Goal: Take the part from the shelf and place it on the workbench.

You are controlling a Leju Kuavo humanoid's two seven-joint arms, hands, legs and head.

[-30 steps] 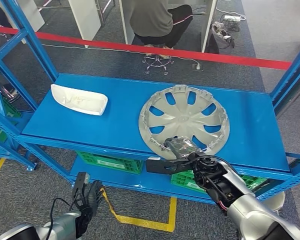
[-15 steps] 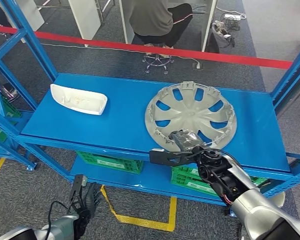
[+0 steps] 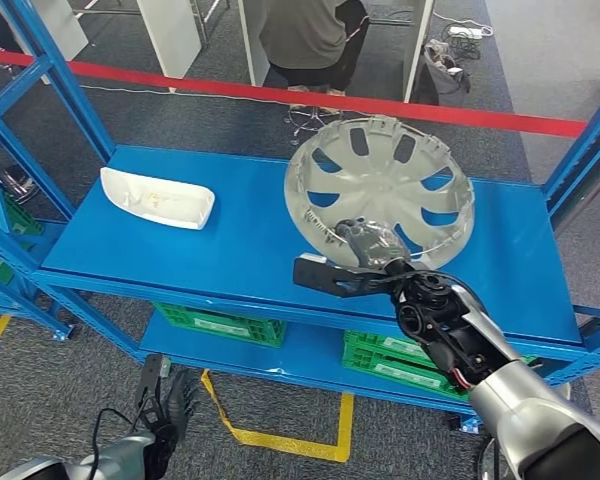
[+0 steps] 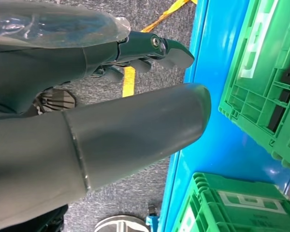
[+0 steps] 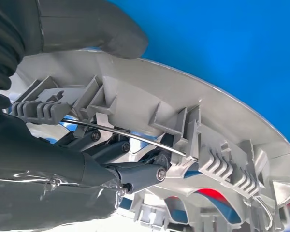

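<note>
Nearest, at the bottom left of the head view, the left hand (image 3: 165, 410) hangs low over grey carpet beside a yellow floor line (image 3: 282, 438), holding nothing; in the left wrist view its thick grey thumb (image 4: 143, 130) and dark fingers (image 4: 151, 48) point outward with a gap between them. That same view shows green crates (image 4: 267, 72) on a blue lower shelf, one bearing white lettering cut off by the frame and too partial to read. From the lower right of the head view the silver right arm (image 3: 523, 410) reaches up to the right hand (image 3: 365, 262), which grips the near rim of a silver wheel cover (image 3: 380, 190). In the right wrist view the thumb (image 5: 96, 29) lies over the outer face and the darker fingers (image 5: 136, 174) hook under the ribbed inner side, partly hidden by clips and a wire ring. The wheel cover is tilted, its far edge raised above the blue shelf (image 3: 244, 240); whether its near edge still touches the shelf cannot be told. A white curved plastic part (image 3: 158, 198) lies on the shelf well to the left. White labels on the crates (image 3: 221, 325) below are too small to read. Farther back runs a red barrier strip (image 3: 433, 108), and beyond it a seated person (image 3: 312, 35), cut off at the top edge.
</note>
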